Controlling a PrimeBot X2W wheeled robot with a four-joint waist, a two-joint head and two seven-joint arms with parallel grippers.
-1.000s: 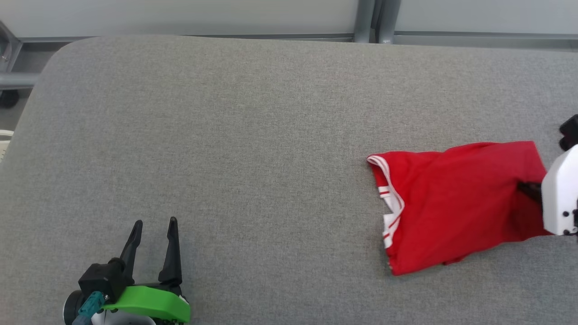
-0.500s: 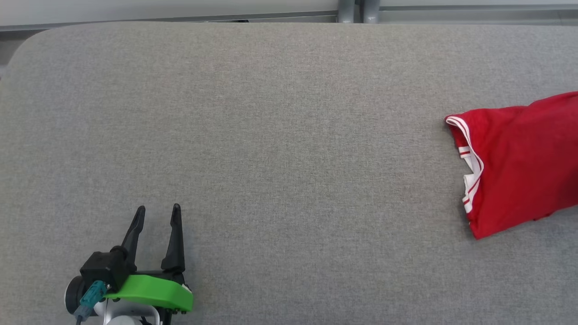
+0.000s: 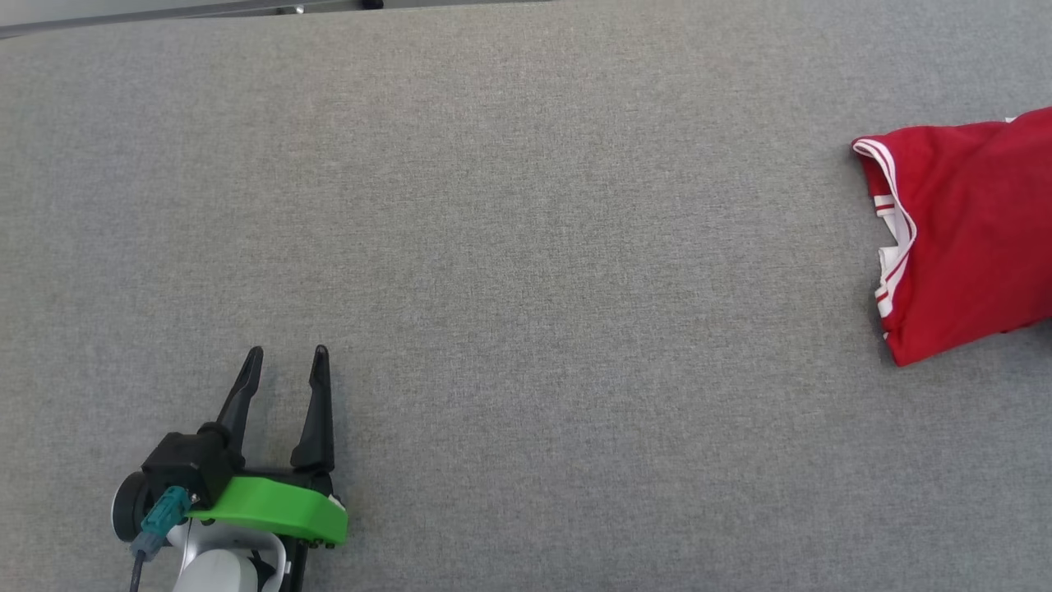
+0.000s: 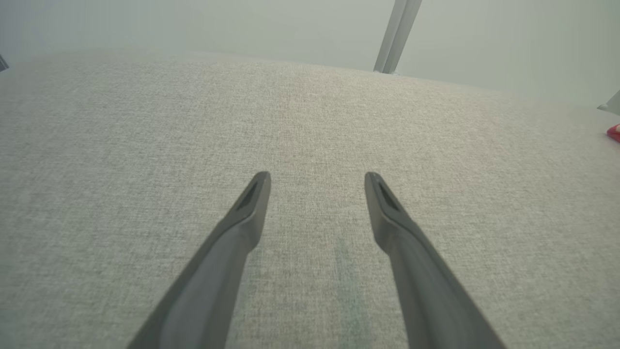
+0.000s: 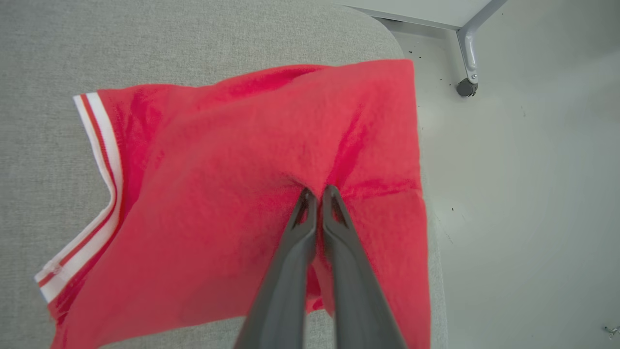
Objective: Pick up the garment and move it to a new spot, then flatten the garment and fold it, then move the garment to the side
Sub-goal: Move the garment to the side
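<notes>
Nearest the robot, at the lower left of the head view, the left gripper (image 3: 288, 352) hovers low over the table (image 3: 526, 205), a broad flat top covered in grey woven fabric. Its two dark fingers stand wide apart with nothing between them, and they point away from the robot. In its own wrist view, bare grey fabric shows in the gap between the fingers.

Farther out and well apart from that gripper, the garment (image 3: 970, 230) lies at the right side of the table. It is red, with a white band carrying thin red stripes along the edge that faces the table's middle. It is folded over on itself into a rough rectangle, and its right part runs out of the head view.

In the right wrist view, the right gripper (image 5: 318, 190) has its fingers pressed together, pinching a small ridge of the red cloth near the garment's outer side. Creases spread from the tips. The cloth's outer edge reaches the table's rounded corner.

Beyond that corner is a pale floor (image 5: 523, 194), where a grey caster wheel (image 5: 466, 87) sits under a metal leg (image 5: 472, 39).
</notes>
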